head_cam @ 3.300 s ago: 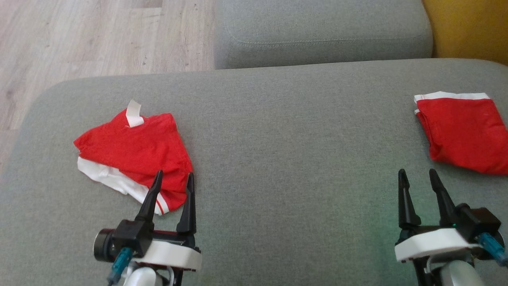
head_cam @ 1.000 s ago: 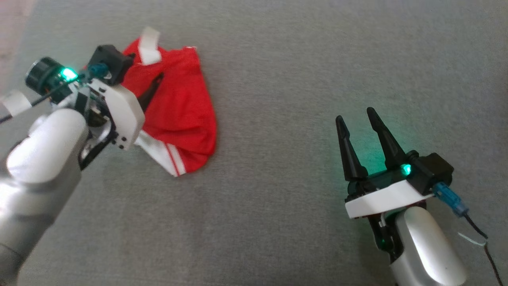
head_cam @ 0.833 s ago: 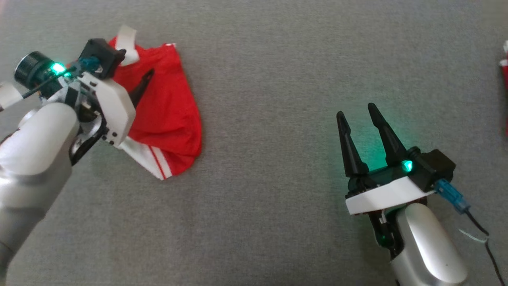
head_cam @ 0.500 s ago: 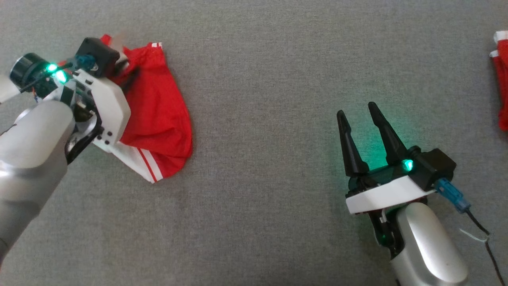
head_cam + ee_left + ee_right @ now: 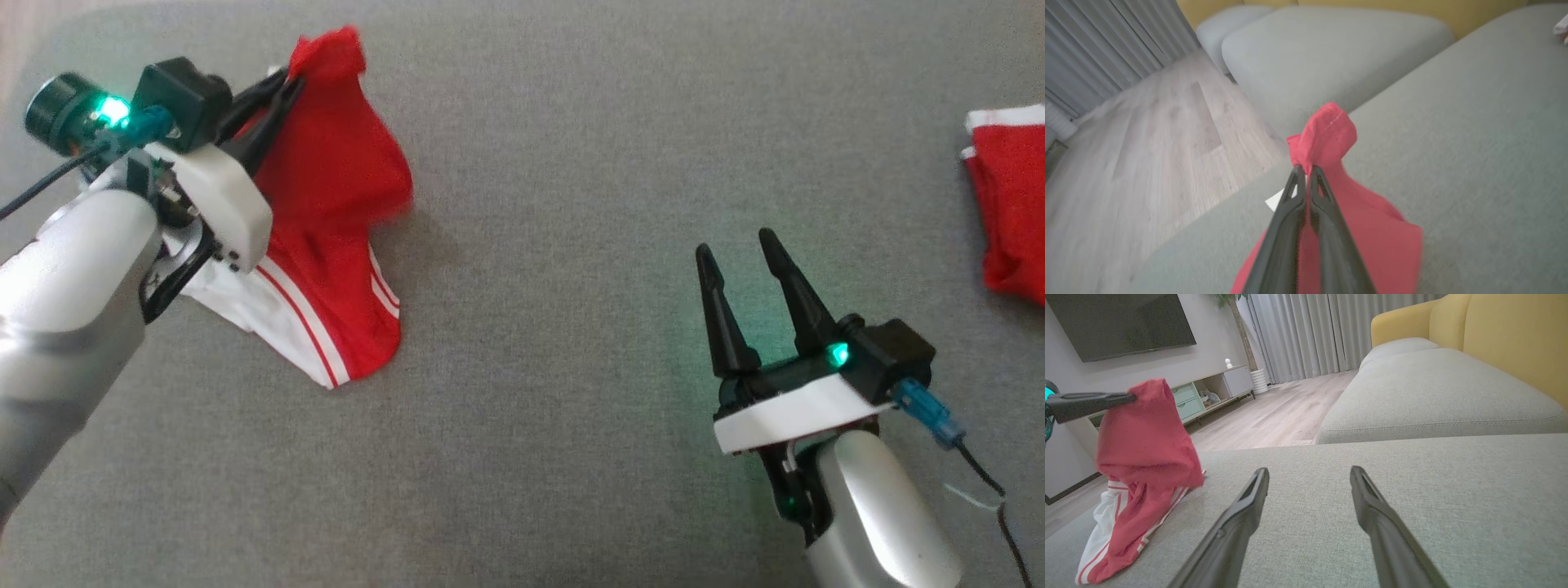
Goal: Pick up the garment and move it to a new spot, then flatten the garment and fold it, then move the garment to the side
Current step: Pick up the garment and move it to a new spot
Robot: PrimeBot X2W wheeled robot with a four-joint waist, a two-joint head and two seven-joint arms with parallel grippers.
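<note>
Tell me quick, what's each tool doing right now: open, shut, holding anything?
Left tool: shut on a bunched end of the red garment, raised above the grey cushion.
Right tool: open, empty.

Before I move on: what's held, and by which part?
The left gripper is shut on the red garment, pinching a bunched fold at its raised top end. The right gripper is open, empty.
</note>
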